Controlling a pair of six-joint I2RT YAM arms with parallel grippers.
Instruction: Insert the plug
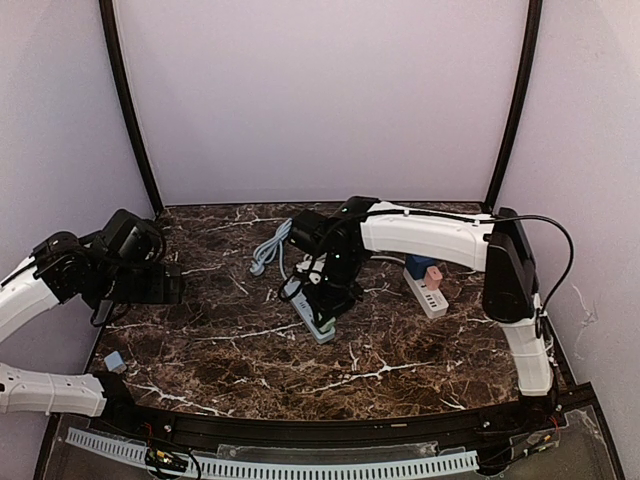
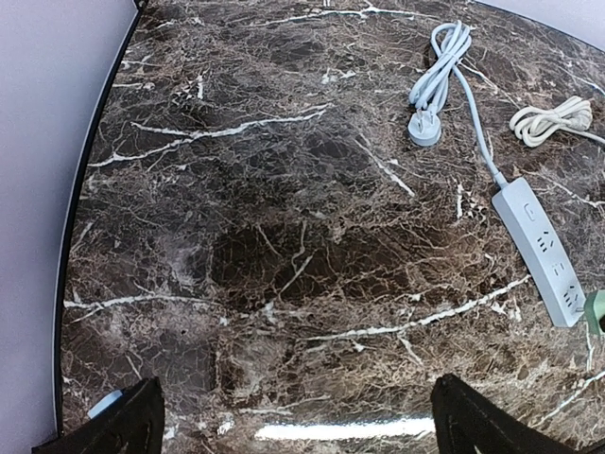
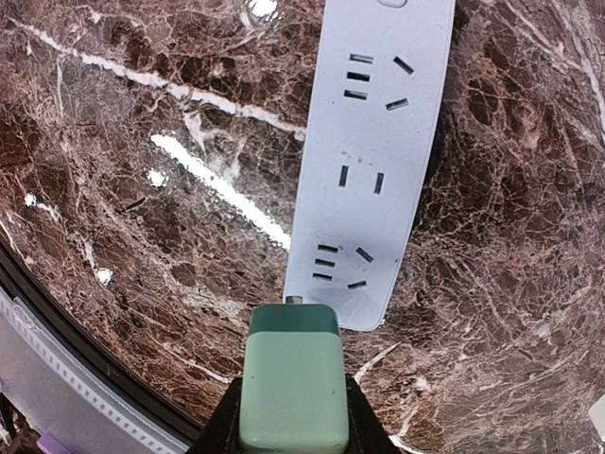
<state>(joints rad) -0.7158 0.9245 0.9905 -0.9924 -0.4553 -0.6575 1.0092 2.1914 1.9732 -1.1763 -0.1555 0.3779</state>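
Note:
A green plug [image 3: 293,388] is clamped between the black fingers of my right gripper [image 3: 294,411], which is shut on it. One metal prong [image 3: 294,301] shows at the plug's front, just over the near end of the pale power strip [image 3: 369,161]. The plug hangs above the strip's last socket and a little to its left, not in the slots. From above, the right gripper [image 1: 326,298] hovers over that strip [image 1: 305,312] at the table's middle. My left gripper [image 1: 165,285] is far to the left, open and holding nothing; its fingertips [image 2: 492,421] frame bare marble.
The strip's grey cable lies coiled with its own plug [image 2: 424,128] behind it. A second white power strip [image 1: 428,296] carrying pink and blue adapters [image 1: 430,272] lies to the right. A coiled white cord [image 2: 548,118] is nearby. A small blue object [image 1: 113,360] sits at the near left edge.

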